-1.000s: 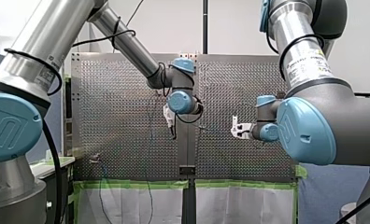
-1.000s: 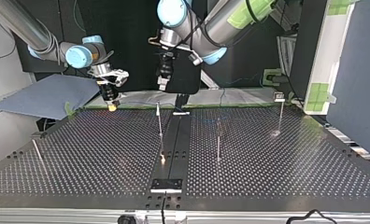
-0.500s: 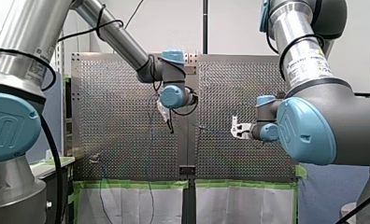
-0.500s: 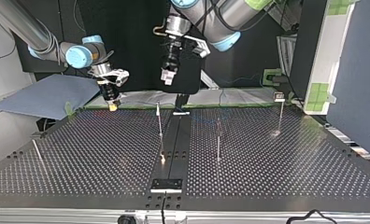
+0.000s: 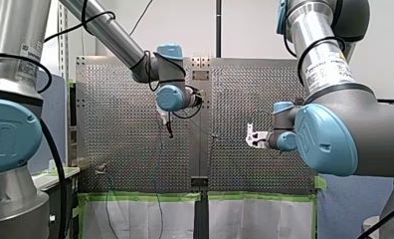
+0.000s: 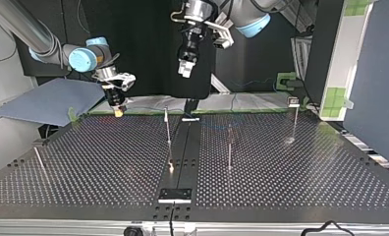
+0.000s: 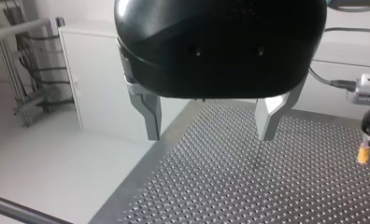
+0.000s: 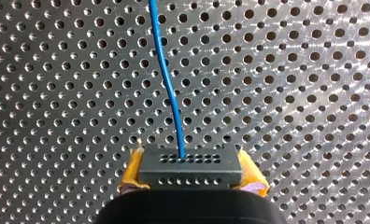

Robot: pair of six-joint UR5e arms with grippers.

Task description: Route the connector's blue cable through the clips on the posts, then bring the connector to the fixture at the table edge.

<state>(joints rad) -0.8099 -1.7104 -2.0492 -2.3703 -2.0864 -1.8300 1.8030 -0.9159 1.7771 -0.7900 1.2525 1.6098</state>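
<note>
My right pincer (image 6: pixel 118 112), with yellow pads, is clamped on the dark connector (image 8: pixel 190 168) over the perforated tabletop (image 6: pixel 291 167) near its arms-side edge, the blue cable (image 8: pixel 167 79) running out ahead, while my left pincer (image 7: pixel 210 135) hangs high, spread wide and empty.

Rear wall (image 5: pixel 245 30): plain white. Floor (image 7: pixel 38 168): pale grey. A white cabinet (image 7: pixel 99 93) stands beyond the counter (image 7: pixel 248 186) edge. A dark blue partition (image 6: pixel 374 83) stands at the top view's right.

The connector (image 8: pixel 188 164) sits in my right tool (image 6: pixel 118 112), left of the central post (image 6: pixel 168 129) in the top view.
</note>
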